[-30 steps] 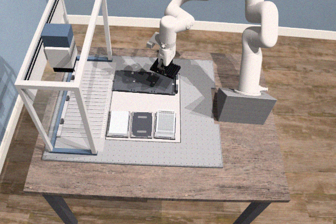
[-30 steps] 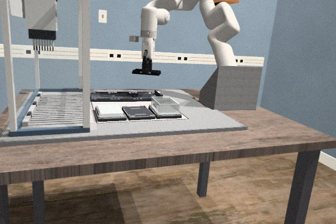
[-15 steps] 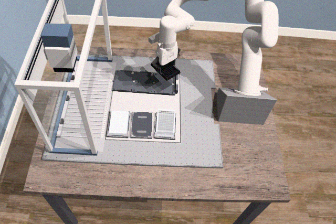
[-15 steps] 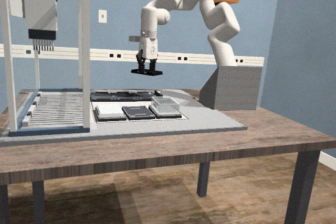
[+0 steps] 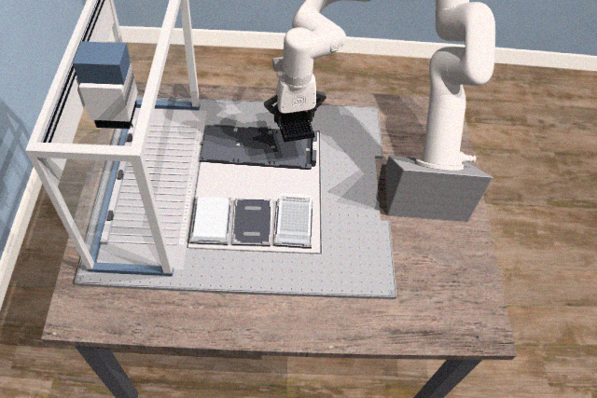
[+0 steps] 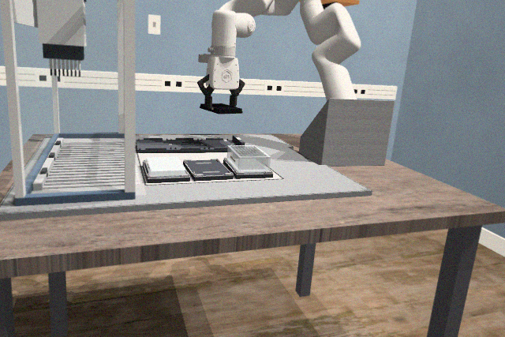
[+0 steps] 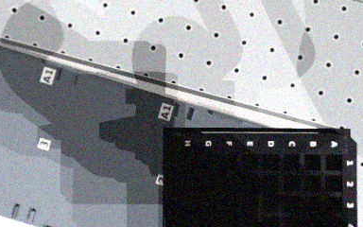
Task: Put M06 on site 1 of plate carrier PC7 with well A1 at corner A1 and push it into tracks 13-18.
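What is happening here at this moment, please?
A white robot arm holds a black well plate in its pincer, in the air above the handle end of the dark plate carrier on the apron. The middle nest of the row is vacant; a white plate and a clear deep block sit in the nests beside it. The carrier is not yet in the rails.

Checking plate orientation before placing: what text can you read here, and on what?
"A1", twice, on carrier PC7 by its far edge.
"3" on the carrier's site label.
"H G F E D C B A" and "1 2 3" on held plate M06.
Apron track numbers: too small to read.
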